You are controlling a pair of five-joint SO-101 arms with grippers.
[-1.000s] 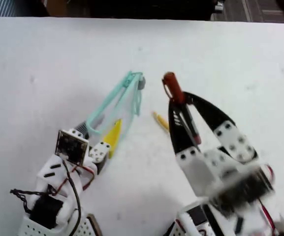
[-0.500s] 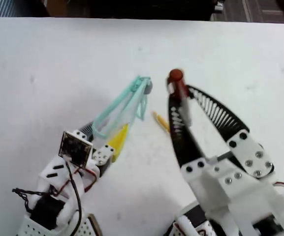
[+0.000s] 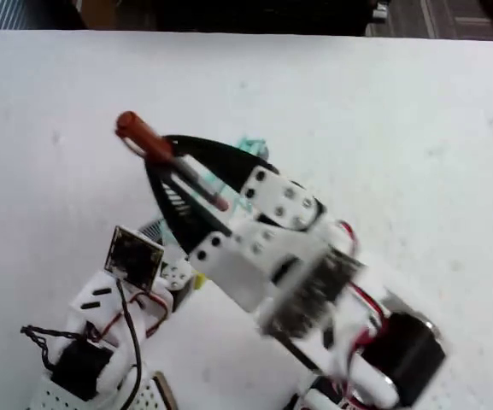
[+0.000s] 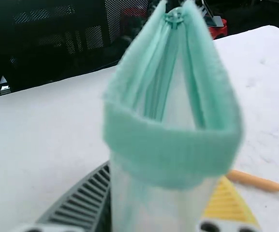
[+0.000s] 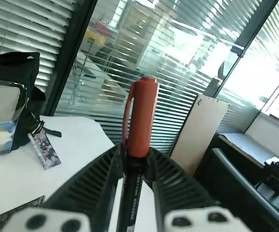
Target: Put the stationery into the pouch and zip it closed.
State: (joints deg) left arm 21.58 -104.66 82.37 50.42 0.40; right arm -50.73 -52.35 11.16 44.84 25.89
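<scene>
Above the bench (image 3: 400, 102), the right tool (image 3: 154, 161) clamped the pen (image 5: 140, 111) over the pouch (image 4: 173, 130), which the left tool (image 4: 154, 217) gripped with its mouth open. Lining the pen up with that narrow mouth before letting go seemed wise.

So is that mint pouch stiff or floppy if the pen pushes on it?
Probably floppy: the pouch has thin see-through walls and a soft bowed fabric rim. Likely light, too. Held only by the left gripper, it may swing or buckle under a push.
</scene>
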